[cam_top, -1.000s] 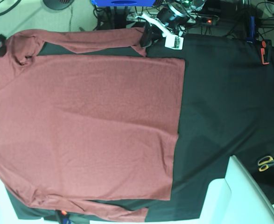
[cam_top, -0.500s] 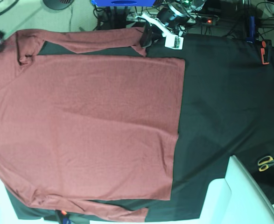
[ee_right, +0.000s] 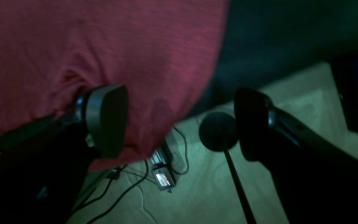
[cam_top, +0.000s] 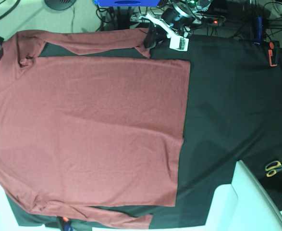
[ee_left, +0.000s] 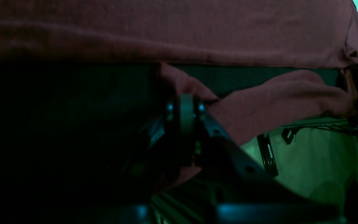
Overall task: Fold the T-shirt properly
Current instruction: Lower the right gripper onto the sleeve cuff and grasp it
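Brick-red T-shirt (cam_top: 88, 130) spread flat on black worktop (cam_top: 227, 110); left claw (ee_left: 183, 109) pinching sleeve cuff; right claw (ee_right: 179, 124) wide, empty.

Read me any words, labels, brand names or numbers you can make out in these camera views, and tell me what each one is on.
No text can be read in any view.
T-shirt: plain, no print or visible tag.
White label strip on a dark bar below the table edge: marks too small to read.
Small lit device on the floor: blurred, unreadable.
Scissors: no marking visible.
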You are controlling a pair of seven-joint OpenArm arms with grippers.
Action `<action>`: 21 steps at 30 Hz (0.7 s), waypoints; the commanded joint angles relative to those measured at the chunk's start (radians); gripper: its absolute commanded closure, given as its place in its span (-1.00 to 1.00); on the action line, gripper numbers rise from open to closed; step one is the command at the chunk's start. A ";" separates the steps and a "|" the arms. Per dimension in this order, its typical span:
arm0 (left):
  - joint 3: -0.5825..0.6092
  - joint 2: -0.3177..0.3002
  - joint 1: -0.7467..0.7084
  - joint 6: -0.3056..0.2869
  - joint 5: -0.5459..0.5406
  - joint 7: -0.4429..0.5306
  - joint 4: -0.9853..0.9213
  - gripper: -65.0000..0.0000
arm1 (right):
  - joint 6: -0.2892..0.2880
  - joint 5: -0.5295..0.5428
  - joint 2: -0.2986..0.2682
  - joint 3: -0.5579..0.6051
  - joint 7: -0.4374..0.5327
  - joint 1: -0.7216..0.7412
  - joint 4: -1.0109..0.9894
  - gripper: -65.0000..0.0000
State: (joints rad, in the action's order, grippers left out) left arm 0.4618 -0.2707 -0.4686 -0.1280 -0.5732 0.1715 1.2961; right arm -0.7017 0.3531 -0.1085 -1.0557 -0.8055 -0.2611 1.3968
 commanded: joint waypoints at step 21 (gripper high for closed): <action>0.001 -0.002 -0.025 0.006 0.005 -0.014 0.007 1.00 | 0.004 0.004 -0.086 0.048 0.059 0.055 -0.208 -0.55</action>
State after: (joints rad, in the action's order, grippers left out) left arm 0.4599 -0.2695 -0.4801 -0.1280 -0.5735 0.1787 1.2964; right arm -0.6895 0.3393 -0.1795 -1.0042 -0.7597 -0.2119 1.1732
